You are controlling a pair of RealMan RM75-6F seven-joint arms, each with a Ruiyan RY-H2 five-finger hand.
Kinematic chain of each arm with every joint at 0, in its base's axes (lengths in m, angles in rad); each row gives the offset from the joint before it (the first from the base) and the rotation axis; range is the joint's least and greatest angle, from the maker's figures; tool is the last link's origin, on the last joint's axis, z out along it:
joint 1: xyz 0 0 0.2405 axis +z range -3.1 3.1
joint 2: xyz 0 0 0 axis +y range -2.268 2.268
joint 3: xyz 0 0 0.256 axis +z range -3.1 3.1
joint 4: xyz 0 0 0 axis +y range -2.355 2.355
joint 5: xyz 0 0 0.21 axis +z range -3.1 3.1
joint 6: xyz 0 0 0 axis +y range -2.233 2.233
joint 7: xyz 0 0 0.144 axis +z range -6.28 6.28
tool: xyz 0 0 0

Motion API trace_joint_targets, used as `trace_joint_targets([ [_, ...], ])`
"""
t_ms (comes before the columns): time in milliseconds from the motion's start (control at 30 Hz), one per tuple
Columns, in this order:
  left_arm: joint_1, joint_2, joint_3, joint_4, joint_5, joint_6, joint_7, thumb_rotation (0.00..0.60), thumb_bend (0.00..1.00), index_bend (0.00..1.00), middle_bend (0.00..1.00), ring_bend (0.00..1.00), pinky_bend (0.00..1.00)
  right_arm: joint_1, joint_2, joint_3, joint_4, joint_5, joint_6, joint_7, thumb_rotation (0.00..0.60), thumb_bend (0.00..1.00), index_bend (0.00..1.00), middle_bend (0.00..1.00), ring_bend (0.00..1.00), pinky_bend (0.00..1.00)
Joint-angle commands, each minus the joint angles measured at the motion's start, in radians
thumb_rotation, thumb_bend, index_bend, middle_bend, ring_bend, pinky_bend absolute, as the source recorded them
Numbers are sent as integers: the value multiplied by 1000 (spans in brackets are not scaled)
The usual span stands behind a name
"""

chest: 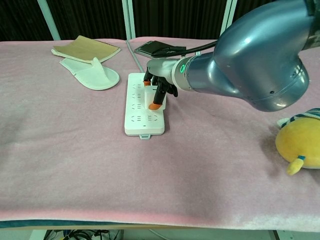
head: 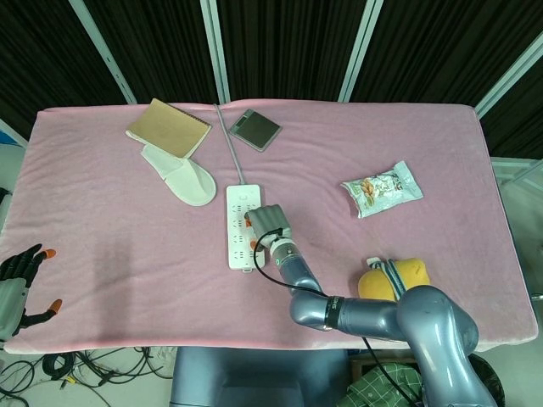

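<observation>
A white power strip (head: pixel 238 233) lies lengthwise in the middle of the pink table, and its grey cord (head: pixel 231 148) runs to the far edge. My right hand (head: pixel 269 222) hovers over the strip's right side. In the chest view this right hand (chest: pixel 161 86) pinches a small white plug (chest: pixel 151 95) between orange-tipped fingers, just above the power strip (chest: pixel 140 112). Whether the plug touches the sockets is not clear. My left hand (head: pixel 17 284) hangs off the table's near left corner, fingers spread and holding nothing.
A brown notebook (head: pixel 169 128) and a white slipper (head: pixel 182 175) lie at the far left. A dark flat case (head: pixel 254 129) sits beyond the strip. A snack bag (head: pixel 382 188) lies to the right, and a yellow plush toy (head: pixel 393 278) is at the near right edge.
</observation>
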Motion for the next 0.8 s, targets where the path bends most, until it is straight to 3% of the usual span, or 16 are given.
trace_joint_targets([
  [33, 0, 0, 0, -1, 0, -1, -1, 600, 273, 101, 12, 0, 0, 4, -8, 2, 5, -8, 5, 1, 600, 649, 1000, 862, 802, 575],
  [433, -1, 3, 1, 0, 4, -2, -7, 600, 272, 101, 12, 0, 0, 30, -50, 4, 45, -6, 16, -28, 600, 649, 1000, 855, 800, 575],
  [567, -1, 4, 2, 1, 5, -4, -8, 600, 273, 101, 12, 0, 0, 24, -43, 3, 40, 6, 7, -32, 600, 648, 993, 775, 737, 565],
  [800, -1, 2, 2, 0, 4, -1, -2, 600, 273, 101, 12, 0, 0, 20, -4, 6, 1, 40, -13, -30, 600, 585, 771, 606, 619, 528],
])
